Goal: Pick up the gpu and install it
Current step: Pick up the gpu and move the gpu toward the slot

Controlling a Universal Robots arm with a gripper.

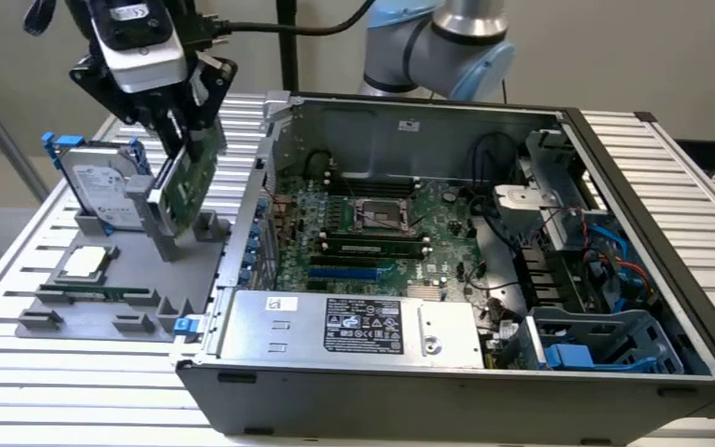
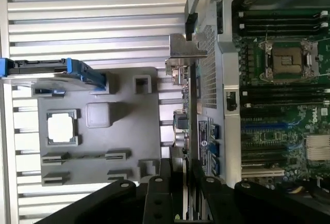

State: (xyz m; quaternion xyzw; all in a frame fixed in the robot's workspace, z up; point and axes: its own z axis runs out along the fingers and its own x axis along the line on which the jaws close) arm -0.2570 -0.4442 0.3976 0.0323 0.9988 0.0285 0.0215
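I've got the gripper over the tray, along the tray's edge nearest the computer case. The jaws are clamped on the upper edge of the graphics card. The card hangs straight off the jaws, its long axis running roughly level, across the way they point. In the wrist view that axis sits roughly parallel to the case's near wall, with the bracket at the far end. I can't tell whether the lower edge is clear of its stand. The open case lies just beside the card, toward the exterior view's right.

Count: one graphics card, one hard drive, one processor chip, one memory stick, one tray, all but the graphics card on the slatted table.
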